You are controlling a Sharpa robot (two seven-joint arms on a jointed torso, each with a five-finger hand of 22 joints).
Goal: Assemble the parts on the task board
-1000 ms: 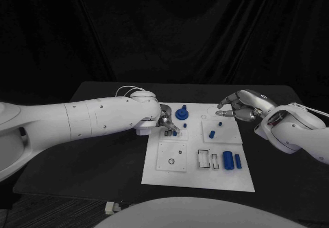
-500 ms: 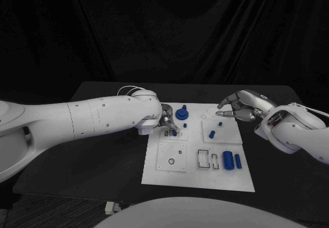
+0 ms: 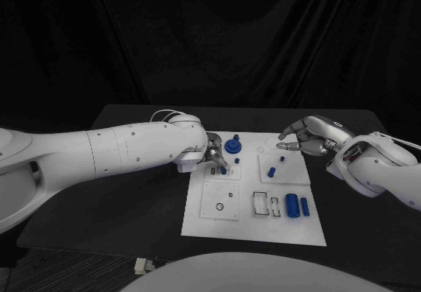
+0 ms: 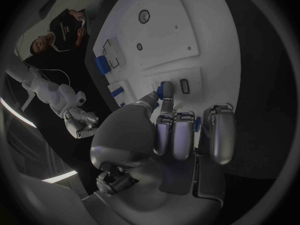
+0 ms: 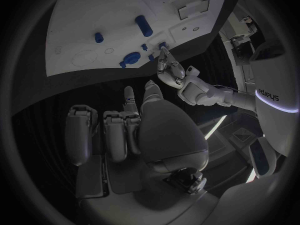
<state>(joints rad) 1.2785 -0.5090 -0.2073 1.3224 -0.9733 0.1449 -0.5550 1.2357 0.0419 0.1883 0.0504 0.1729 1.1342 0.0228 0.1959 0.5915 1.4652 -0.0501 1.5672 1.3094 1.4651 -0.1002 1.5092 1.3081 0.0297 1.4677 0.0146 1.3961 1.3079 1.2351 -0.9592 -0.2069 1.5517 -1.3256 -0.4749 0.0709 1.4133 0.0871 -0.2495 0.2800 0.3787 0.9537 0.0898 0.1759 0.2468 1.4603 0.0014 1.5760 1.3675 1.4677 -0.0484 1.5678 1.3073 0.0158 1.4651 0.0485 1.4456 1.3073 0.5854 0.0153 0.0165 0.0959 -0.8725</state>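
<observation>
We see the left hand (image 3: 213, 157) bent down at the task board (image 3: 254, 228)'s 10 o'clock corner, fingertips pinching a small blue peg (image 3: 222, 171) standing there. The right hand (image 3: 309, 139) hovers at 2 o'clock, fingers curled, holding nothing. Blue cylinders (image 3: 295, 205) lie toward 4 o'clock.

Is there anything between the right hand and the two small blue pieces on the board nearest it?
Nothing visible. The right hand hovers at the white board's far right corner, holding nothing, and only bare board lies between it and the two small blue pieces.
</observation>
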